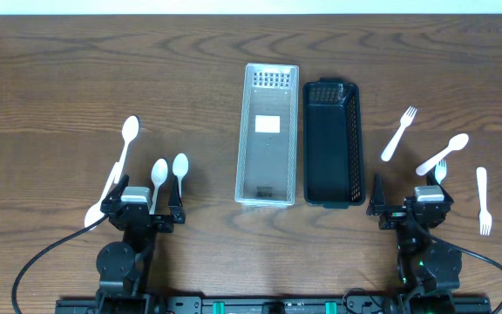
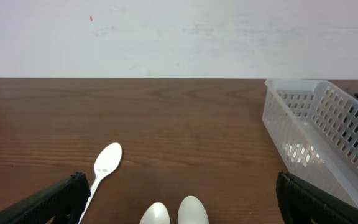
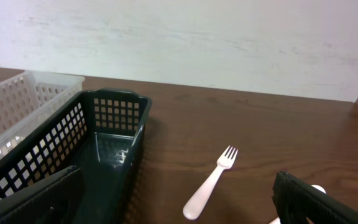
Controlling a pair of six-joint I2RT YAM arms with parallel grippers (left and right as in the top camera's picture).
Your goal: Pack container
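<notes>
- Left end effector (image 1: 145, 201): spread wide, empty, low at the near edge of the desk (image 1: 59, 70), just behind two spoons (image 1: 159, 171).
- Right end effector (image 1: 412, 201): likewise spread wide, empty, near the corner of the black bin (image 1: 331, 144).
- Clear bin (image 1: 267, 135) and black bin: side by side mid-desk, touching or nearly so, both seemingly without cutlery; packing not yet begun, by the look of it.
- Cutlery all loose on the wood: more spoons far left, forks (image 1: 399, 133) to the right, one lone spoon (image 1: 447, 150) crossing a fork there.
- Risk of pinching both close-lying spoons at once, given the narrow gap between them.
- Risk of a thin, flat handle slipping free or skating across the wood under a shallow grip.
- Risk of dragging the crossed pair together; cannot tell which lies on top.
- Risk of nudging a light bin on the way down and shoving it into its neighbour.
- Risk of a long piece catching a rim and hanging half out if released off-centre.
- No sorting rule in the task itself, so wrong bin quite possible.
</notes>
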